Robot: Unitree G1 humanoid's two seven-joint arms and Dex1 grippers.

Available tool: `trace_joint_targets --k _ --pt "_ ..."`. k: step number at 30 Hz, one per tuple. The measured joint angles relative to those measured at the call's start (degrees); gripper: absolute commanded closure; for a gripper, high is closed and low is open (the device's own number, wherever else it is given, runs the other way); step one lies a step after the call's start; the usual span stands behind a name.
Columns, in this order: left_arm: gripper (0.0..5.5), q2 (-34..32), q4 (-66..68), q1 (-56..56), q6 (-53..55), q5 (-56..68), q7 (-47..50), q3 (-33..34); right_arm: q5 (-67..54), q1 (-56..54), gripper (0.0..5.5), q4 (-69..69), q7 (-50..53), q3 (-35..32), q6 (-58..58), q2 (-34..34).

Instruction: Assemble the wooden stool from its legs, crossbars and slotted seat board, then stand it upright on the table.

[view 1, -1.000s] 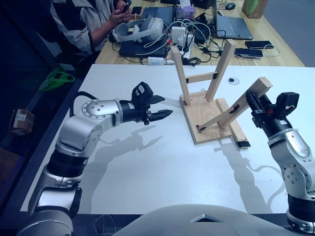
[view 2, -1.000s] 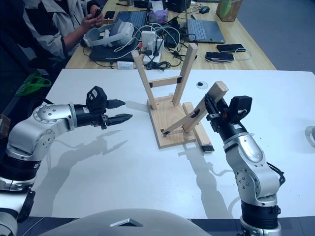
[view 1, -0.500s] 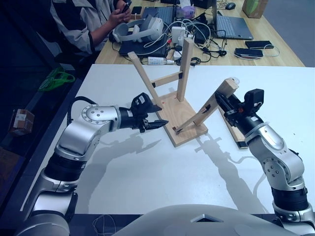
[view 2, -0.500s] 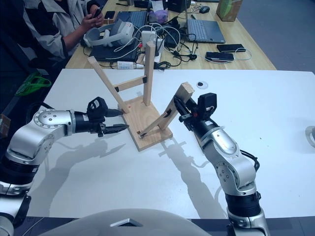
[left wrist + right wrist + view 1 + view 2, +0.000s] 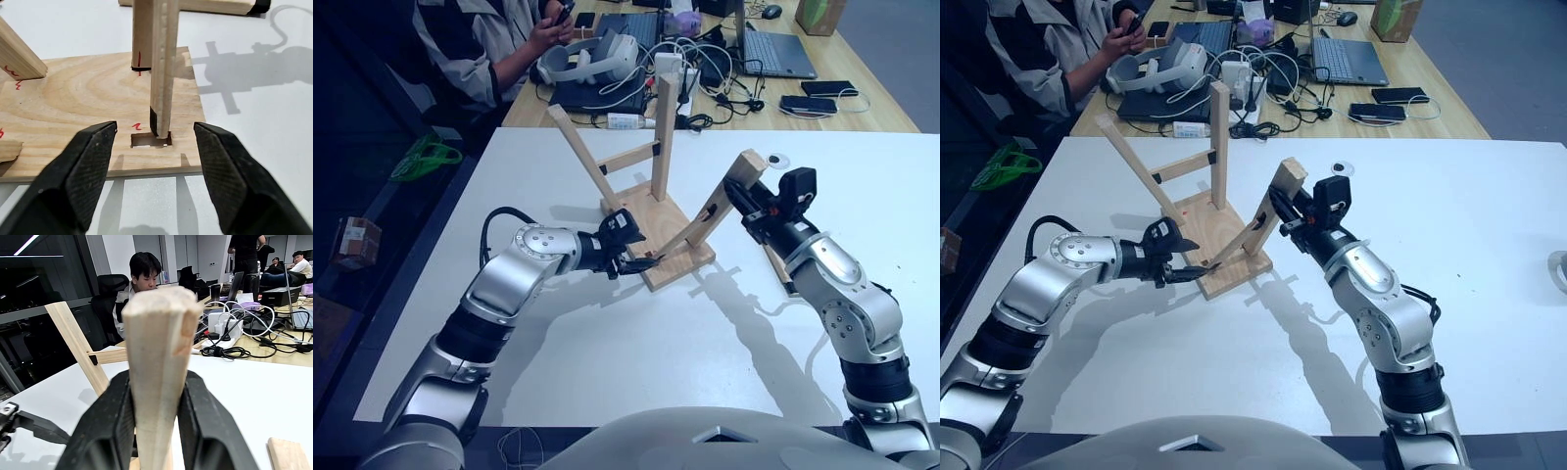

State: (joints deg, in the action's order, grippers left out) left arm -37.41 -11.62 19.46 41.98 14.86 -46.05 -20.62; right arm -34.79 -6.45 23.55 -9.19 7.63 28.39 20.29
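With right hand [image 5: 744, 196] clamped on tilted leg [image 5: 703, 219], left hand [image 5: 639, 262] open at tip's 9 o'clock: straighten, press into seat board [image 5: 73, 98] slot [image 5: 146, 141], seemingly not seated.

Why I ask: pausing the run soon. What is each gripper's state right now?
Left gripper: open, jaws apart by the seat board edge, holding nothing.
Right gripper: closed on the wooden leg.

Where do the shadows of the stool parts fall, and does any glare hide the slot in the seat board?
Left eye view: the leg in the right claw throws a soft shadow on the table, on the robot's side of the seat board. Left wrist view: no glare; the slot is evenly lit, with grey shadows on the table around the board.
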Motion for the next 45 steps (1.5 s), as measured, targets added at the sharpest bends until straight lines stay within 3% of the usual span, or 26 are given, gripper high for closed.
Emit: trace_joint_targets --k 3,21,31,45 --pt "2.57 1.29 1.06 0.12 0.94 -1.11 0.64 -0.91 0.11 -0.06 4.5 0.21 -0.27 0.14 0.01 -0.02" --pt "5.04 2.51 1.95 1.43 2.2 -3.23 -0.8 -2.59 0.84 -0.67 4.5 -0.19 -0.76 1.15 0.25 -1.47" --pt "5.06 2.34 1.06 1.83 2.89 -4.8 -1.36 -3.1 1.79 -0.68 4.5 -0.19 -1.15 1.18 0.25 -1.68" --pt "5.07 -3.22 -5.67 5.57 6.51 -6.24 -4.53 -2.22 4.46 -1.14 4.5 -0.14 -1.46 2.3 0.24 -1.71"
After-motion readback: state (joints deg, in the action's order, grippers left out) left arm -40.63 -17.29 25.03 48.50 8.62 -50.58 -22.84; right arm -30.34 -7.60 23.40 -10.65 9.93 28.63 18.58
